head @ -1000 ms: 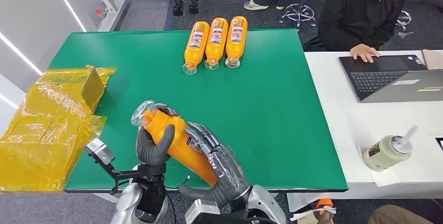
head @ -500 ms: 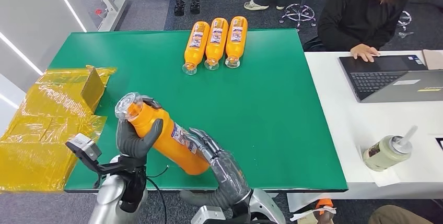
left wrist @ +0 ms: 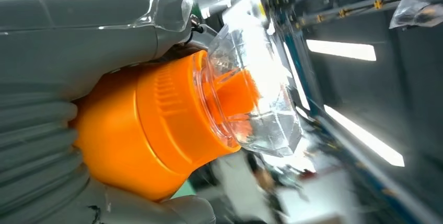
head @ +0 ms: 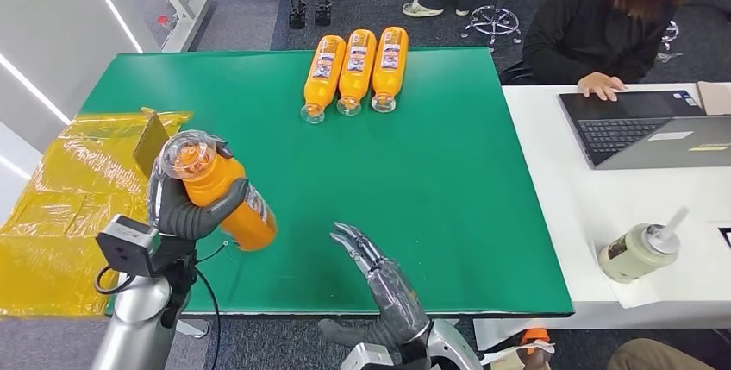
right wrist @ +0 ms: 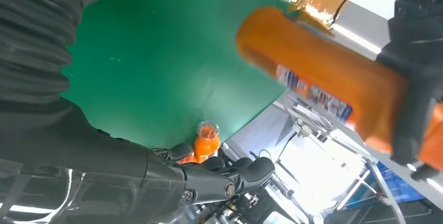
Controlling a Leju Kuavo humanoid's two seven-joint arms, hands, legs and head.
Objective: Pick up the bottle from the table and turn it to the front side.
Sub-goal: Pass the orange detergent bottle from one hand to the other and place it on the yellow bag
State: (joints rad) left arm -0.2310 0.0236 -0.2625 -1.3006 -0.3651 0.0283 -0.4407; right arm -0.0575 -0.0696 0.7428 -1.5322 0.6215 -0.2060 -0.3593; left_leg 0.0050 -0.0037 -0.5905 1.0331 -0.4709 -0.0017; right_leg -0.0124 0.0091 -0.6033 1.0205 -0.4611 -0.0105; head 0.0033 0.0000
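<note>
The bottle [head: 217,191] is held by the left hand [head: 185,206] above the tabletop's [head: 448,172] near left corner, cap toward the camera, while the right hand [head: 379,275] lies spread and empty; lifting appears done, turning seemingly unfinished.

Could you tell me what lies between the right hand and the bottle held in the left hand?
In the head view, only bare green table separates the right hand from the bottle that the left hand grips.

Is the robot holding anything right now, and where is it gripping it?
The left hand grips the orange plastic bottle around its upper body, below the clear cap. The right hand holds nothing.
</note>
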